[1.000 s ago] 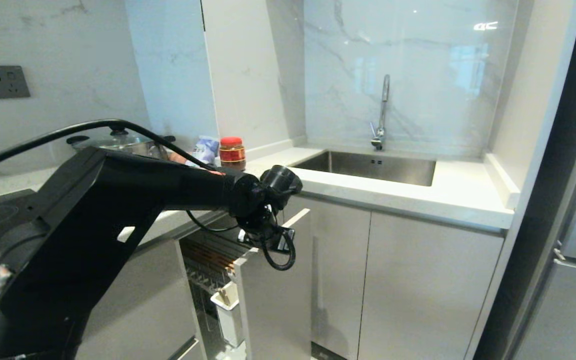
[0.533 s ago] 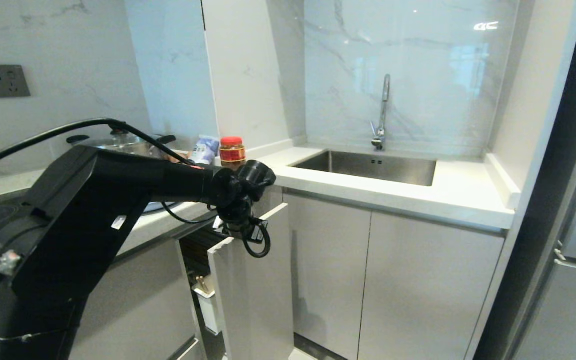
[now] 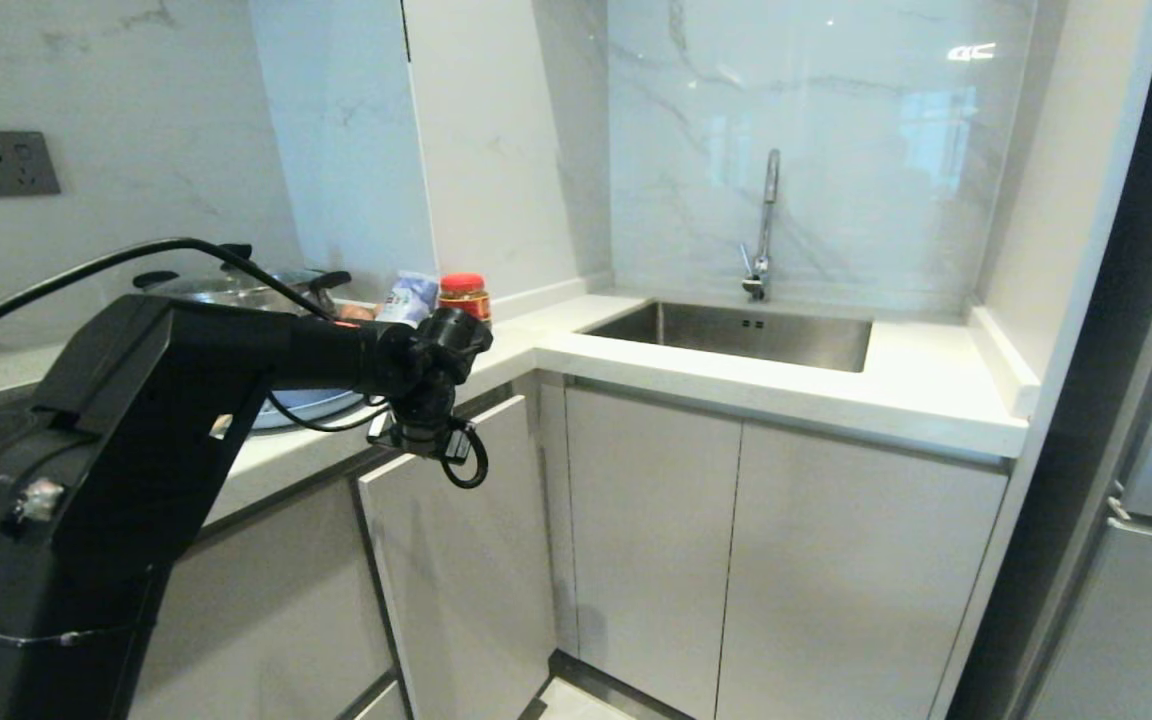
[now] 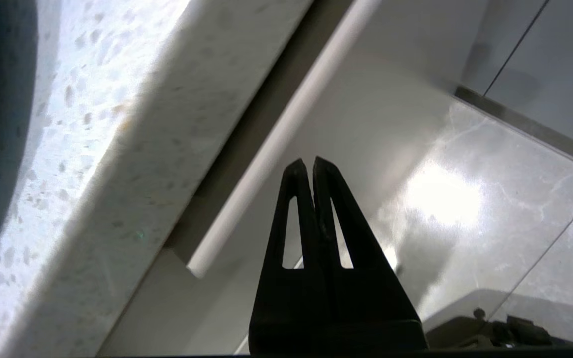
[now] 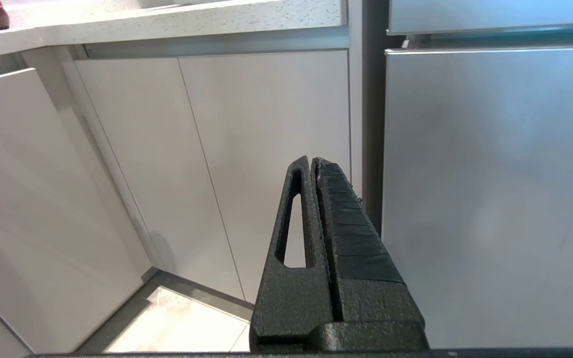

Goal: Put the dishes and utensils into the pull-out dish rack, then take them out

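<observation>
Head view: left gripper (image 3: 414, 440) sits at the top edge of the rack front (image 3: 456, 560), below the counter (image 3: 736, 385) lip; the front stands nearly flush with the neighbouring doors.
Left jaws: together, clamped on nothing; in the left wrist view the left gripper's tips (image 4: 311, 166) point down past the front's top edge toward the floor (image 4: 465, 199).
Right jaws: together and empty; the right gripper (image 5: 314, 164) hangs before the cabinet doors, well apart from the work.
Step in hand: judged to be closing the rack by pushing on its front.
Method: keep the closed jaws square on the front, push straight in along the slide, avoid side load, and stop once the front lines up with the adjacent panel.
Clearance: keep the wrist cable below the jaws out of the gap as it shuts.
Rack: its basket is hidden behind the front; contents cannot be checked.
Dishes: a pale blue curve beside the jaws on the counter may be the plate (image 3: 306, 405); the arm covers most of it.
Utensils: not visible in any view.
Contact: whether the jaws touch the front cannot be told.
</observation>
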